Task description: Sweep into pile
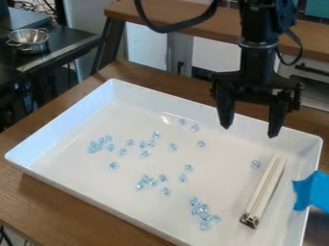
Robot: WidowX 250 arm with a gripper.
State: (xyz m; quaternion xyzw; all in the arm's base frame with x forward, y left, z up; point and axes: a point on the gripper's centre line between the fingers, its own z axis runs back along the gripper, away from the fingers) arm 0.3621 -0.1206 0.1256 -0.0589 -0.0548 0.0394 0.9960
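Camera view has the black pincer [250, 131] over the far right part of a white tray [114, 202], its two fingers spread well apart, pointing down with nothing between them. The arm [258, 41] comes in from the top edge.

Pale blue beads [201, 209] lie scattered in the tray, on its floor, rather than in one pile. One clump sits toward the near right, a smaller one left of it toward the near side, and another over on the left. Loose beads are spread between these clumps, a few sit farther back, and a lone one lies near the left side of the bar.

That bar [265, 187], pale and long with a groove running along it and a dark metal piece at its near end, lies at a slant on the tray floor on the right. It is apart from the pincer.

Something blue hangs over the tray's right rim. The tray rests on a brown wooden desk [32, 194]. Behind is a wooden bench [177, 14], and at the upper left a metal bowl [29, 40] stands on a dark table [64, 48].
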